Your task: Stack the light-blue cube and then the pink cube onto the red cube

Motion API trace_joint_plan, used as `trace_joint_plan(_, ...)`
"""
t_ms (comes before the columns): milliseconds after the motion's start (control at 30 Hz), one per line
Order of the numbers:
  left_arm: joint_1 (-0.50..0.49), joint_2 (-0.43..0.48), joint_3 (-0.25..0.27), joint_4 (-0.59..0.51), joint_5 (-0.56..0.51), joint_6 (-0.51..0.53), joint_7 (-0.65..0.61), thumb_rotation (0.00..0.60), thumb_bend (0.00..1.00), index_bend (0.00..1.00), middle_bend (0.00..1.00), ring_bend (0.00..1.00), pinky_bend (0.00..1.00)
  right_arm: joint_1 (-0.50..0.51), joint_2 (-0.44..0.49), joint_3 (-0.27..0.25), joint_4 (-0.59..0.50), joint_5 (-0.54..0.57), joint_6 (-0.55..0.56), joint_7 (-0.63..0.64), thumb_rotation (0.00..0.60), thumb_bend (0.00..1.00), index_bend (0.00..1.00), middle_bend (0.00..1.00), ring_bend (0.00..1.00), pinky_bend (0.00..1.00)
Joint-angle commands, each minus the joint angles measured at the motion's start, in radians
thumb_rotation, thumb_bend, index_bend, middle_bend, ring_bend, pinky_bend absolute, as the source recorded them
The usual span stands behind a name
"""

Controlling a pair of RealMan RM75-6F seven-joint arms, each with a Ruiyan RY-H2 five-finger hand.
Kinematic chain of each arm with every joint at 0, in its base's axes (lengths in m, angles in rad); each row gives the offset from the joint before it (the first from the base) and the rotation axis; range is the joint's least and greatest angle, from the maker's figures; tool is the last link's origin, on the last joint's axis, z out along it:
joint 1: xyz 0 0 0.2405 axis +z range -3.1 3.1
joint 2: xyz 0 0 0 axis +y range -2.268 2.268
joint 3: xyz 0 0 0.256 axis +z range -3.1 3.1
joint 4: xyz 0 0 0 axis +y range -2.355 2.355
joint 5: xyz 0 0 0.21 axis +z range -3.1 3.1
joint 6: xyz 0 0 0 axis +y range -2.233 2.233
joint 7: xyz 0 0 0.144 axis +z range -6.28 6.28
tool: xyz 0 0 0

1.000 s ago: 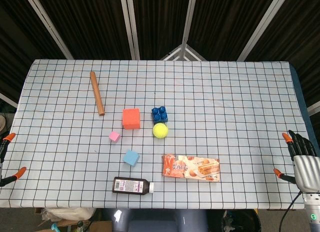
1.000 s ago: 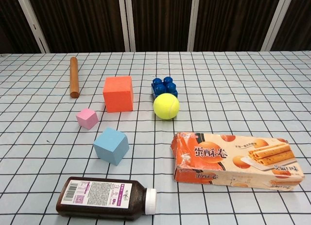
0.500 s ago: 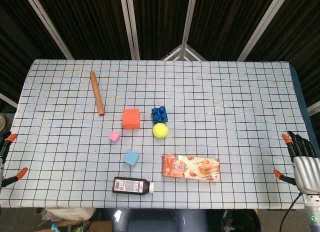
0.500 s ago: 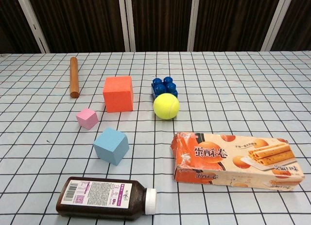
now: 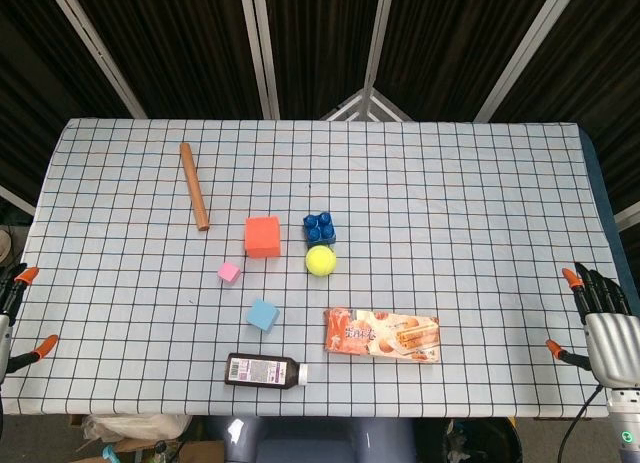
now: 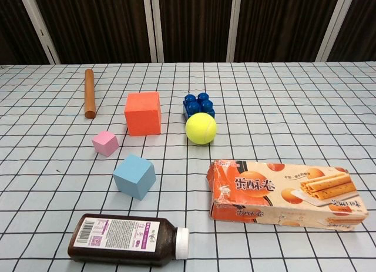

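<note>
Right hand at the surface's right edge, fingers apart, holding nothing, left hand barely visible at the left edge, state unclear, red cube, pink cube and light-blue cube unstacked, well apart from both hands, nearer the left

1. The head view looks steeply down from high at the near edge, taking in the whole checked worktop.
2. The chest view sits low and close, facing across the worktop toward the far dark curtains.
3. Both share the red cube and its neighbours.
</note>
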Motion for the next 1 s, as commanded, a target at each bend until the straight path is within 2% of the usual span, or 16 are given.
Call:
trace_joint_plan(33, -0.003, -0.003, 0.002, 0.001, 0.002, -0.005, 0.008, 0.600, 0.20, 0.10, 0.07, 0.06, 0.10, 0.000, 0.002, 0.000, -0.001, -0.002, 0.001, 0.003, 0.600, 0.13, 0.00, 0.01, 0.03, 0.09)
trace_joint_plan(133, -0.007, -0.008, 0.002, 0.002, 0.003, -0.011, 0.019, 0.600, 0.20, 0.10, 0.07, 0.06, 0.12, -0.002, 0.002, 0.000, 0.001, -0.005, 0.006, 0.008, 0.600, 0.13, 0.00, 0.01, 0.03, 0.09)
trace_joint_plan(233, -0.026, -0.021, -0.004, 0.014, 0.018, -0.023, 0.020, 0.600, 0.20, 0.10, 0.08, 0.11, 0.23, -0.004, 0.003, -0.001, 0.000, -0.002, 0.005, 0.021, 0.600, 0.13, 0.00, 0.01, 0.03, 0.09)
trace_joint_plan(367, -0.071, -0.031, -0.011, 0.030, 0.031, -0.081, -0.026, 0.600, 0.20, 0.10, 0.16, 0.27, 0.42, -0.006, 0.007, 0.001, 0.004, 0.003, 0.005, 0.035, 0.600, 0.13, 0.00, 0.01, 0.03, 0.09)
trace_joint_plan(433, -0.108, -0.021, -0.017, 0.024, 0.031, -0.135, -0.032, 0.600, 0.20, 0.10, 0.24, 0.38, 0.54, -0.005, 0.008, 0.002, 0.009, 0.002, 0.006, 0.046, 0.600, 0.13, 0.00, 0.01, 0.03, 0.09)
trace_joint_plan(500, -0.141, -0.021, -0.031, 0.017, 0.027, -0.173, -0.028, 0.600, 0.20, 0.12, 0.41, 0.54, 0.69, -0.004, 0.008, 0.002, 0.013, 0.002, 0.002, 0.052, 0.600, 0.13, 0.00, 0.01, 0.03, 0.09)
trace_joint_plan(600, -0.190, -0.066, -0.077, 0.016, 0.014, -0.189, -0.038, 0.600, 0.20, 0.17, 0.68, 0.71, 0.86, 0.000, 0.008, 0.001, 0.018, 0.000, -0.006, 0.062, 0.600, 0.13, 0.00, 0.01, 0.03, 0.09)
trace_joint_plan(700, -0.224, -0.129, -0.107, 0.033, 0.001, -0.196, -0.065, 0.600, 0.20, 0.20, 0.79, 0.78, 0.92, 0.000, 0.009, 0.000, 0.020, -0.004, -0.005, 0.066, 0.600, 0.13, 0.00, 0.01, 0.03, 0.09)
trace_joint_plan(800, -0.277, -0.123, -0.096, -0.001, -0.056, -0.328, -0.037, 0.600, 0.20, 0.22, 0.82, 0.81, 0.94, 0.000, 0.009, -0.002, 0.019, -0.009, -0.003, 0.067, 0.600, 0.13, 0.00, 0.01, 0.03, 0.09)
trace_joint_plan(867, -0.316, -0.115, -0.096, -0.032, -0.112, -0.417, 0.023, 0.600, 0.20, 0.22, 0.84, 0.82, 0.95, 0.002, 0.009, -0.003, 0.020, -0.009, -0.006, 0.066, 0.600, 0.13, 0.00, 0.01, 0.03, 0.09)
trace_joint_plan(933, -0.394, -0.134, -0.094, -0.058, -0.214, -0.561, 0.170, 0.600, 0.18, 0.22, 0.85, 0.82, 0.95, 0.005, 0.008, -0.003, 0.019, -0.005, -0.015, 0.060, 0.600, 0.13, 0.00, 0.01, 0.03, 0.09)
trace_joint_plan(1000, -0.436, -0.145, -0.102, -0.088, -0.304, -0.612, 0.270, 0.600, 0.17, 0.22, 0.85, 0.83, 0.95, 0.006, 0.008, -0.003, 0.017, -0.003, -0.018, 0.054, 0.600, 0.13, 0.00, 0.01, 0.03, 0.09)
